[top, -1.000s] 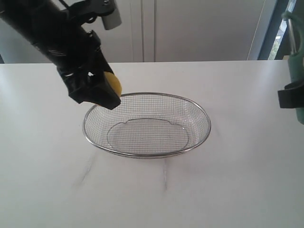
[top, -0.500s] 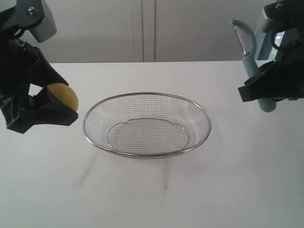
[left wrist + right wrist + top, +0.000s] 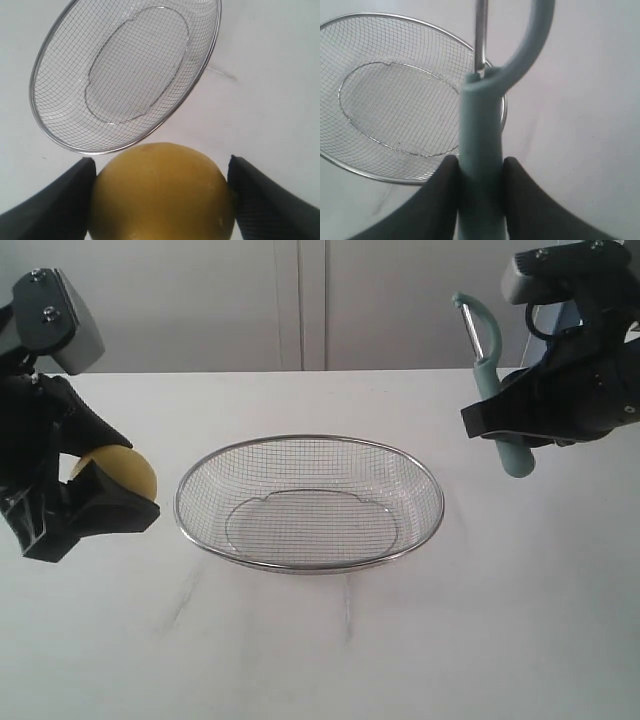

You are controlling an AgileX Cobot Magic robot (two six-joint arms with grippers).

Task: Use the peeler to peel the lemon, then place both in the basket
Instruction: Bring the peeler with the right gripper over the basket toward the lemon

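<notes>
The peeler (image 3: 487, 365) has been shifted inward, gripped near-upright, head up, by the right claw (image 3: 503, 428). The lemon (image 3: 125, 468) is clamped in the left claw (image 3: 112, 488) beside the basket (image 3: 310, 438) on the white surface (image 3: 320, 660).

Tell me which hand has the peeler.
The right hand: it grips the peeler by its handle, blade end up. The left hand holds the lemon instead.

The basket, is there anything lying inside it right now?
No, the basket holds nothing; the lemon and the peeler are gripped off to its sides.
</notes>
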